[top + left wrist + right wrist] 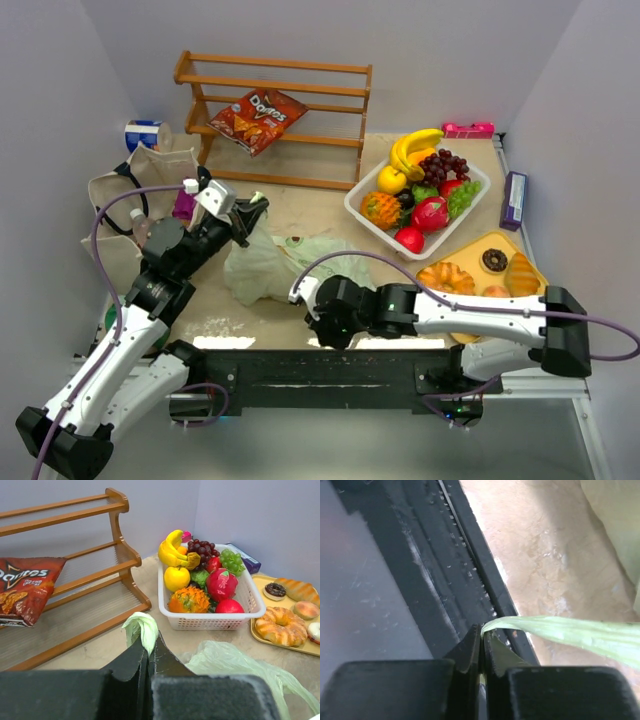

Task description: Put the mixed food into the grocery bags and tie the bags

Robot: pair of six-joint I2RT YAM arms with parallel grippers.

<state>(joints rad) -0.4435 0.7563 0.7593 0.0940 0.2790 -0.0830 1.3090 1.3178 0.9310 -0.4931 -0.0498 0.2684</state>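
My left gripper clenches the far handle of the green bag, my right gripper the near handle, bag between

From here I see my left arm at lower left and right arm at lower right: white shells, black joints, purple cables, black fingers (blocky, wedge-tipped).

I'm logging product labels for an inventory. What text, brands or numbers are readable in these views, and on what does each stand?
"Doritos": on the red chip bag on the wooden rack; the smaller print below it is blurred.
Print on the purple box: too small to read.
Label on the blue-and-white container: unreadable.
The pale green plastic bag: no print visible.
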